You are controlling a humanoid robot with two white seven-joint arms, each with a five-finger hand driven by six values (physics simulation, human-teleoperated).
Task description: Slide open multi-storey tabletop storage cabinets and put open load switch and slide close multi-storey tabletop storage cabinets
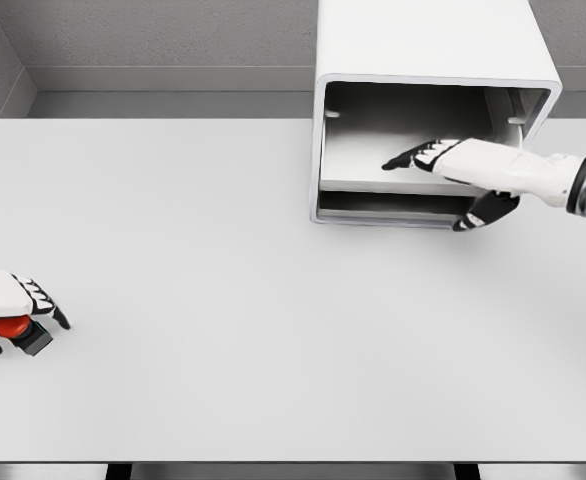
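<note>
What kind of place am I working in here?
Probably a simulated test bench rather than a lived-in room: a bare white table, plain grey walls, and only a white cabinet and a red switch under the left robot hand.

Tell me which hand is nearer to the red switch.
Left. The left hand is on the red switch at the table's left edge; the right hand is far across, at the white cabinet.

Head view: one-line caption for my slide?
Right hand reaches into the white cabinet; left hand grips the red switch at the table's left edge.
</note>
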